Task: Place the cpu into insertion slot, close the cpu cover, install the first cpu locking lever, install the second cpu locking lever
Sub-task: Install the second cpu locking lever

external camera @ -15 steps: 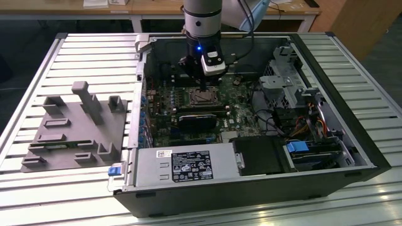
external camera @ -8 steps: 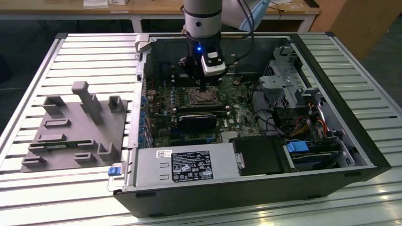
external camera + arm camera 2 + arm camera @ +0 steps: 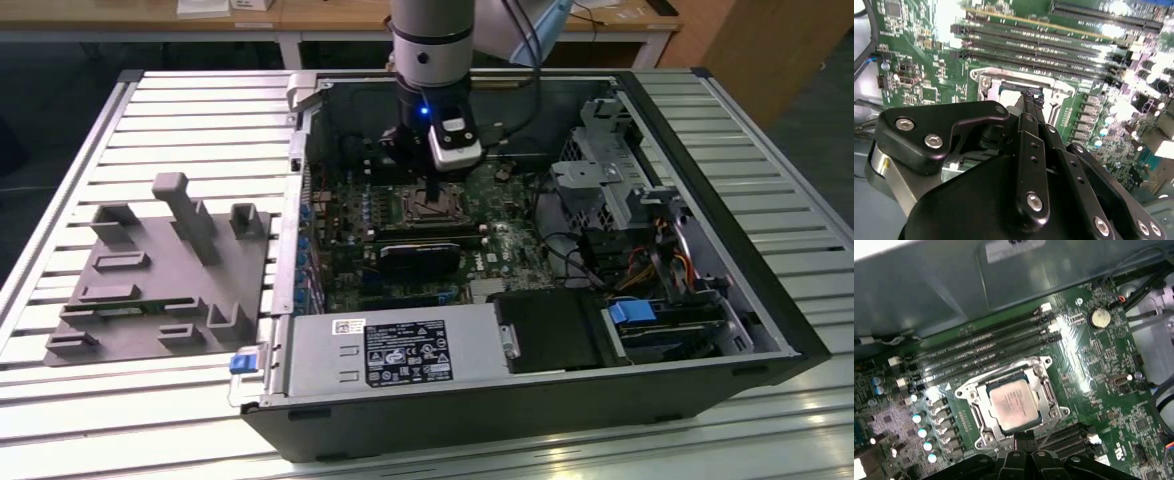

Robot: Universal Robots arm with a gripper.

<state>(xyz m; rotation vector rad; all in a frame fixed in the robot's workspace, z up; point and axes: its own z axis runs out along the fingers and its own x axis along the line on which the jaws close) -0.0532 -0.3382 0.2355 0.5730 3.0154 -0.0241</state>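
The cpu point(image 3: 1014, 405), a pale square chip, lies flat in the insertion slot point(image 3: 430, 210) on the green motherboard. Around the chip, the silver cpu cover point(image 3: 1046, 390) lies down as a frame, the chip's face showing through its window. My gripper point(image 3: 1025, 436) hovers at one edge of the socket, its black fingers pressed together with nothing seen between them. In the second wrist view the gripper point(image 3: 1030, 96) tapers to a point just over the socket's silver rim point(image 3: 986, 80). In the exterior view the gripper point(image 3: 434, 192) hangs straight down over the socket.
Long memory slots point(image 3: 984, 352) run beside the socket, with a coin battery point(image 3: 1099, 317) further off. A black finned block point(image 3: 420, 255), the grey power supply point(image 3: 400, 350), a drive cage point(image 3: 601, 170) and loose cables crowd the case. A grey fixture point(image 3: 160, 270) sits at the exterior view's left.
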